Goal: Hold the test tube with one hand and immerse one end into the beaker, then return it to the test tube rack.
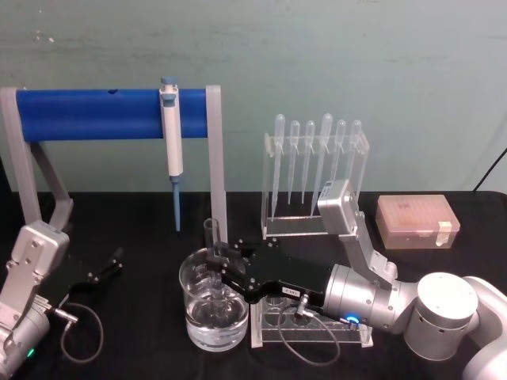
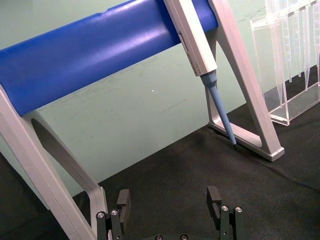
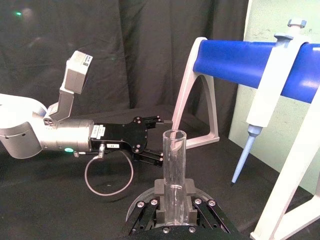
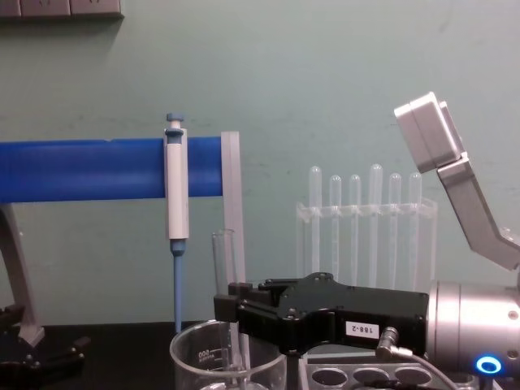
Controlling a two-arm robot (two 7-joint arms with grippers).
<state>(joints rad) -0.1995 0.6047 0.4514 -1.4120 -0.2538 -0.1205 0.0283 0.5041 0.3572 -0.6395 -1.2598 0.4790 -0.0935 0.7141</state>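
Glass test tube [image 1: 211, 233] is kept upright, clamped by the right gripper [image 1: 215, 260], so its rounded end is sunk inside the beaker [image 1: 194, 317] near the bench's front edge, just beside the rack [image 1: 317, 336]. Left gripper [image 1: 107, 265] is parked, spread wide, by the left edge.

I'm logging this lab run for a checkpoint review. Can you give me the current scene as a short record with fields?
Right gripper: shut on the test tube, reaching over the beaker
Test tube: upright, lower end down inside the beaker, rim above it
Beaker: clear liquid in the bottom; stands beside the test tube rack
Left gripper: open, idle on the robot's left side
Task stage: tube in the beaker, not yet returned to the rack
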